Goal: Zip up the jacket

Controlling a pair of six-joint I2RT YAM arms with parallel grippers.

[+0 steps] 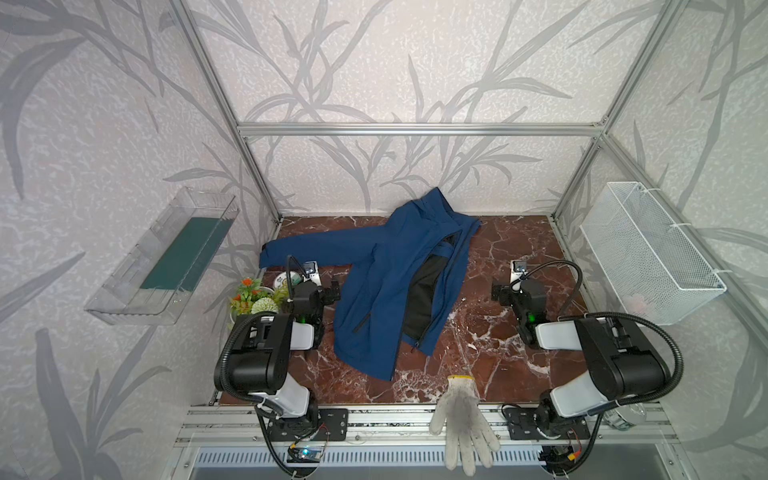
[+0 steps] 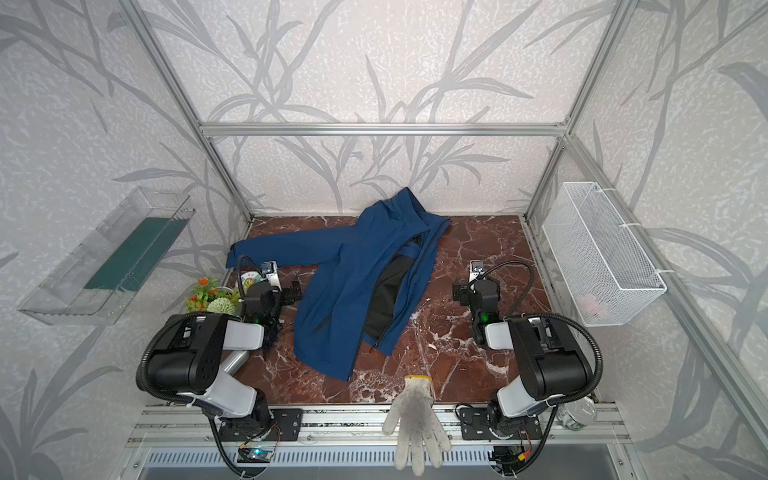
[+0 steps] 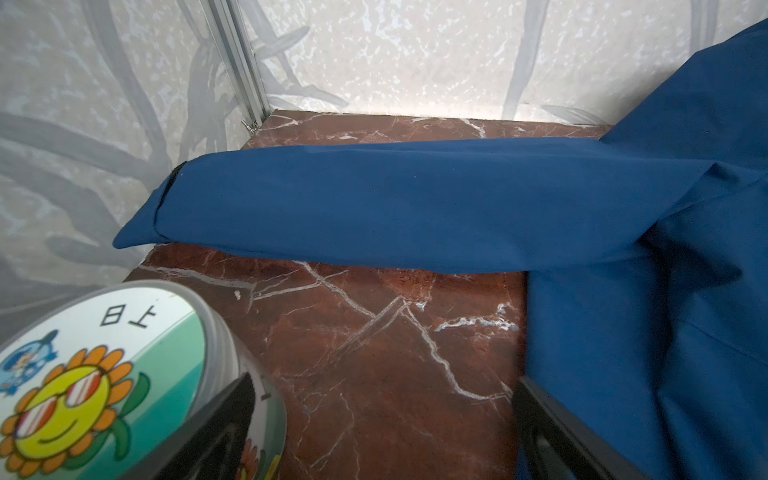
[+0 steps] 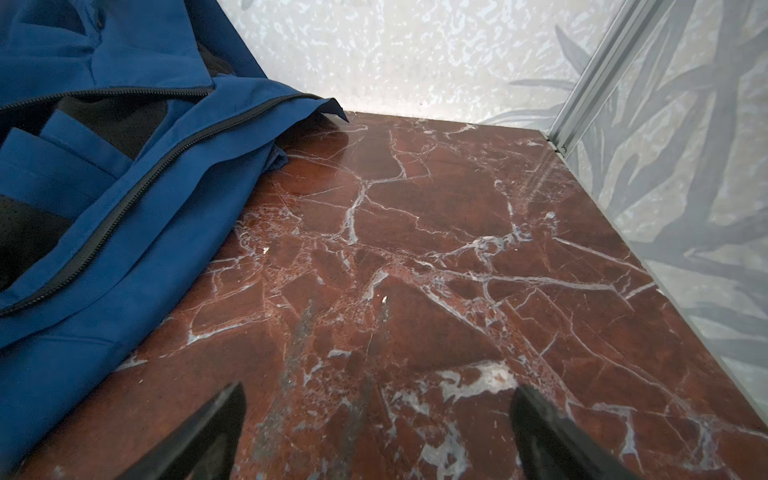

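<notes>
On the red-brown marble bench (image 1: 519,361), as both top views show me, the large navy-blue soft-shell jacket (image 1: 374,291) lies in the middle, toward the back wall. Its hood end leans on the wall and one long sleeve (image 1: 307,249) is stretched out to the left. The front is open, and the black inner lining (image 1: 424,299) shows between the two edges. The left jaws stand released just beside the jacket's left edge and hold nothing. The right jaws are released too, over bare bench to the right of the jacket and apart from it. A grey-white knitted work glove (image 1: 461,415) hangs over the front edge, well apart from the jacket.

In the left wrist view the sleeve (image 3: 374,208) lies flat across the bench. The black fingers (image 3: 216,428) are spread wide, with only marble between them. One stands before a round tin with a sunflower cartoon (image 3: 104,353), the other before the blue cloth. I cannot tell if it touches the cloth.

In the right wrist view the fingers (image 4: 208,428) are spread wide over bare marble. The jacket lies at one side, and the two rows of its black front zipper (image 4: 124,208) are not joined.
</notes>
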